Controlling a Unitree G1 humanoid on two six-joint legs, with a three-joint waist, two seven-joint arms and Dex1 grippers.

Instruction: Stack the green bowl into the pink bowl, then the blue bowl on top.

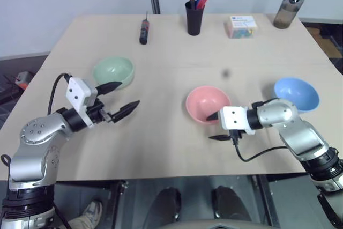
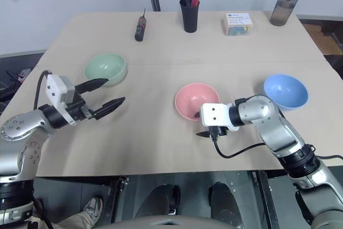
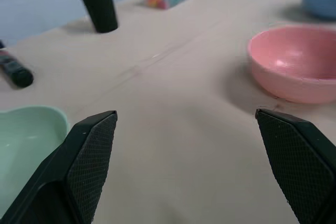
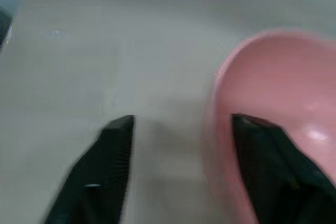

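Note:
The green bowl (image 1: 113,72) sits at the table's left, the pink bowl (image 1: 208,103) in the middle, the blue bowl (image 1: 296,94) at the right, all upright and apart. My left gripper (image 1: 122,97) is open and empty, just in front and to the right of the green bowl, pointing across the table toward the pink bowl (image 3: 296,64). At the pink bowl's near edge my right gripper (image 4: 189,166) is open. One finger is over the inside of the pink bowl (image 4: 283,103), the other is outside its rim, and neither presses on it.
Along the table's far side stand a black cup of pens (image 1: 194,17), a dark screwdriver-like tool (image 1: 143,30), a small box (image 1: 240,26) and a dark bottle (image 1: 289,4). The table's front edge (image 1: 171,178) runs well below both grippers.

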